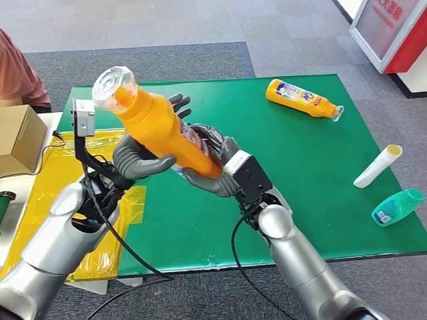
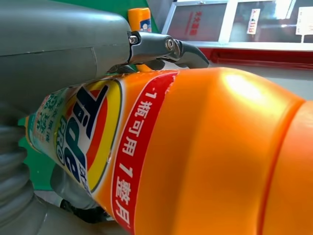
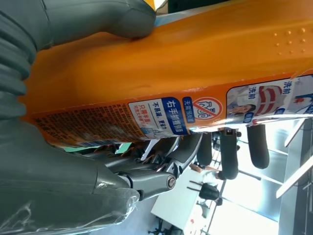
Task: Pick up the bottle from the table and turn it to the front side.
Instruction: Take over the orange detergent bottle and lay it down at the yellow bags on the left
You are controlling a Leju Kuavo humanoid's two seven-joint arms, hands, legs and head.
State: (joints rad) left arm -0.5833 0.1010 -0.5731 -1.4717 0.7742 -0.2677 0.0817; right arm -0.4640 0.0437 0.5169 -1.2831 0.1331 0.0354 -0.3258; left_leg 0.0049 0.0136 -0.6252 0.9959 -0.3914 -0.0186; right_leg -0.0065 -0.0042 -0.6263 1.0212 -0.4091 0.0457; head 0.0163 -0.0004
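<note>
Both hands hold one tall orange plastic detergent bottle with a clear faceted cap [image 1: 151,120] in the air above the green mat [image 1: 302,160], cap tilted up toward the robot's left. The left hand [image 1: 143,157] grasps its middle from below, thumb wrapped under the body and dark fingers showing past its far side. The right hand [image 1: 214,167] cups the bottle's base end, fingers closed around it. In the left wrist view a round blue, red and yellow brand label [image 2: 86,132] and a red strip of white characters face the camera; in the right wrist view a label of small print and a red prohibition sign [image 3: 173,115] shows.

The mat covers a table standing on grey carpet [image 1: 151,60]. On it lie a second orange bottle [image 1: 302,98] at the far side, and near the right edge a white tube with a yellow end [image 1: 377,165] and a teal bottle [image 1: 397,207]. Yellow plastic sheeting [image 1: 50,180] lies over the left part, beside a brown cardboard box [image 1: 17,137]. A person's red-brown sleeve [image 1: 17,73] is at the far left, a red and white stand [image 1: 393,33] at the far right.
</note>
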